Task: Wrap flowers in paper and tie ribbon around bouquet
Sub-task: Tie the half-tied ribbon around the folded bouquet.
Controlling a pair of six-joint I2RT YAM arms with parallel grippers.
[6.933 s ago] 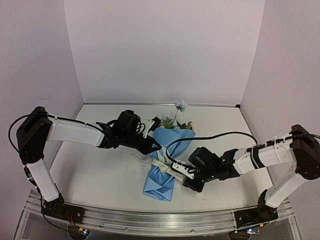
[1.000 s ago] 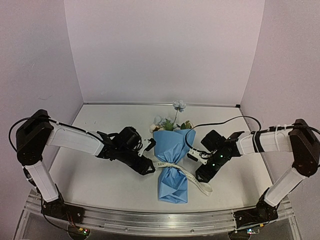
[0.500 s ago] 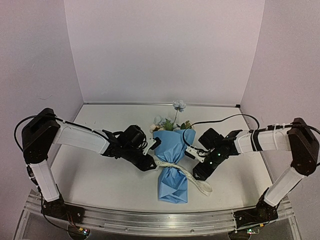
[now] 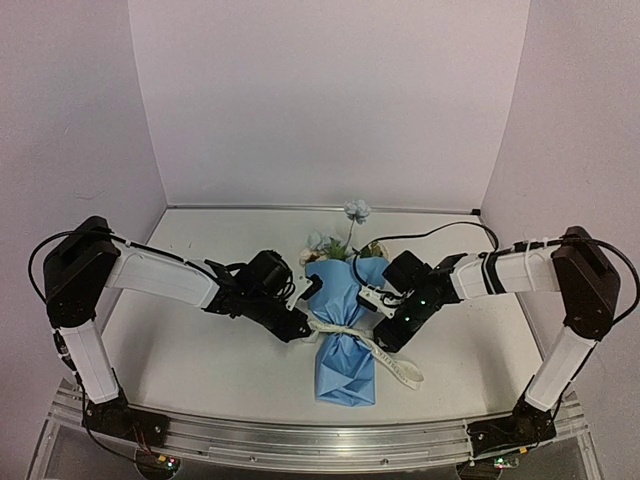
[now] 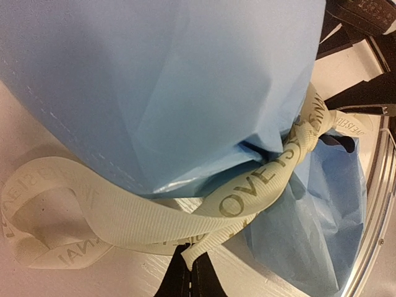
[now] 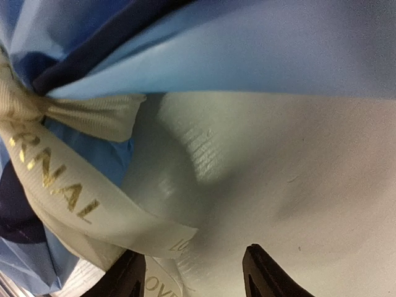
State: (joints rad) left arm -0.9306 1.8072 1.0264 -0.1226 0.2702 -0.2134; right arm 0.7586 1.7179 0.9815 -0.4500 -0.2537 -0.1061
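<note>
The bouquet's blue paper (image 4: 347, 365) lies in a cone on the table, with the flowers (image 4: 345, 238) at its far end. The cream ribbon (image 4: 396, 365) is knotted round its waist. My left gripper (image 4: 303, 326) is at the cone's left side, shut on a ribbon end. In the left wrist view the ribbon (image 5: 247, 192) runs from the fingertips (image 5: 199, 279) up to the knot (image 5: 304, 133) against the paper (image 5: 154, 80). My right gripper (image 4: 388, 335) stands open right of the waist. The lettered ribbon (image 6: 68, 195) passes its left finger (image 6: 127, 278) and touches neither finger.
White table (image 4: 200, 350) with pale walls on three sides. A metal rail (image 4: 300, 440) runs along the near edge. A black cable (image 4: 430, 235) loops over the right arm. One tall bloom (image 4: 357, 210) stands above the rest.
My left gripper has shut on the ribbon end at the cone's left side. The right gripper has moved left toward the waist and its jaws have narrowed a little.
</note>
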